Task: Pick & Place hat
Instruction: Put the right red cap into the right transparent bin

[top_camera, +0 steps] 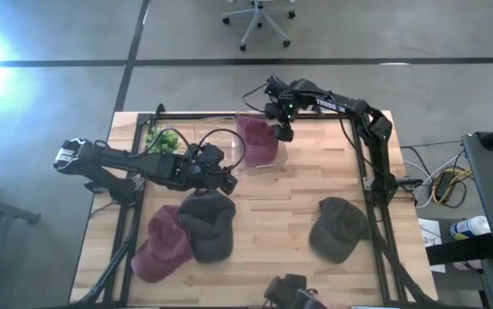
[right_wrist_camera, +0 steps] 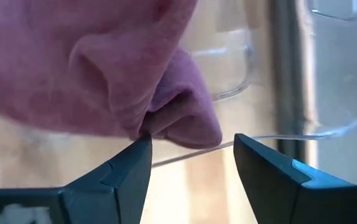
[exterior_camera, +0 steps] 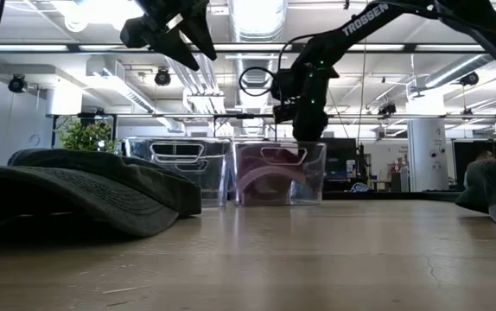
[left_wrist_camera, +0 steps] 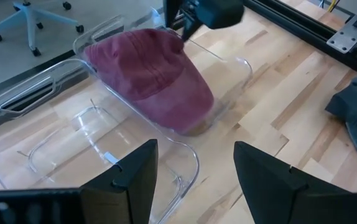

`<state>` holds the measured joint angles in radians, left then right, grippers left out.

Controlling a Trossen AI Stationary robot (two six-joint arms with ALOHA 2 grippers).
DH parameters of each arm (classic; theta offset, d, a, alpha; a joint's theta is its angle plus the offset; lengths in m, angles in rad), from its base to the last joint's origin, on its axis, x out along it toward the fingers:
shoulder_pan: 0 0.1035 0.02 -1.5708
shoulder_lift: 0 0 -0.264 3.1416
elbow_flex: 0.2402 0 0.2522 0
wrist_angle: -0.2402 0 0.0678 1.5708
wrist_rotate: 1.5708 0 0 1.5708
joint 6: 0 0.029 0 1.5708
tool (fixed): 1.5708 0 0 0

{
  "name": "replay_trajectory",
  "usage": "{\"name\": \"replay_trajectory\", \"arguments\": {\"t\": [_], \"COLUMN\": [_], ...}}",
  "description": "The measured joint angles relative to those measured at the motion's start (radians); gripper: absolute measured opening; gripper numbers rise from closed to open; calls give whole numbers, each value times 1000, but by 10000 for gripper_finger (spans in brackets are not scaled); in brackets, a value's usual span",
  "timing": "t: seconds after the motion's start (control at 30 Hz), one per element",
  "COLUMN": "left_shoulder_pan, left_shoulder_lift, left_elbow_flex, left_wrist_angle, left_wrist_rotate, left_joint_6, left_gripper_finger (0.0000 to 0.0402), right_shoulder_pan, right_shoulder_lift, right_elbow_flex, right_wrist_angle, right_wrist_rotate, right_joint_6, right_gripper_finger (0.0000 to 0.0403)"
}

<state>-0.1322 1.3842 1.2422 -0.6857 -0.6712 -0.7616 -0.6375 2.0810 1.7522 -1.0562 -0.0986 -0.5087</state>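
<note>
A maroon hat (top_camera: 253,137) lies in a clear bin (top_camera: 277,158) at the table's far middle. My right gripper (top_camera: 283,132) points down over that bin's right side, open. In its wrist view a bunched fold of the hat (right_wrist_camera: 178,121) sits between the fingers (right_wrist_camera: 192,143). My left gripper (top_camera: 227,181) hovers open above the table, beside a second, empty clear bin (left_wrist_camera: 73,134), touching nothing. On the near part of the table lie a dark grey hat (top_camera: 208,225), another maroon hat (top_camera: 162,245) and an olive hat (top_camera: 339,228). My right gripper draws away from the maroon hat, pointing down. One fingertip (right_wrist_camera: 142,144) stands right at the bunched fold (right_wrist_camera: 150,127) at the hat's edge; whether it touches, I cannot tell. The other fingertip (right_wrist_camera: 247,146) stands apart from the cloth. The hat rests in the bin.
A green leafy thing (top_camera: 162,140) stands at the far left, to the left of the empty bin. A black frame (top_camera: 358,163) runs along the table's far and side edges. Bare wood (top_camera: 272,215) lies between the hats in the middle.
</note>
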Motion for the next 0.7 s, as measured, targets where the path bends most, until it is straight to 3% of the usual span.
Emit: {"name": "replay_trajectory", "arguments": {"t": [0.33, 0.7], "left_shoulder_pan": [0, 0], "left_shoulder_lift": [0, 0], "left_elbow_flex": [0, 0], "left_wrist_angle": [3, 7], "left_wrist_rotate": [-1, 0], "left_joint_6": [0, 7], "left_gripper_finger": [206, 206], "right_shoulder_pan": [25, 35], "right_shoulder_lift": [-47, -153], "right_elbow_flex": [10, 28], "right_wrist_angle": [-11, 117], "right_wrist_rotate": [94, 72], "right_joint_6": [97, 144], "right_gripper_finger": [219, 219]}}
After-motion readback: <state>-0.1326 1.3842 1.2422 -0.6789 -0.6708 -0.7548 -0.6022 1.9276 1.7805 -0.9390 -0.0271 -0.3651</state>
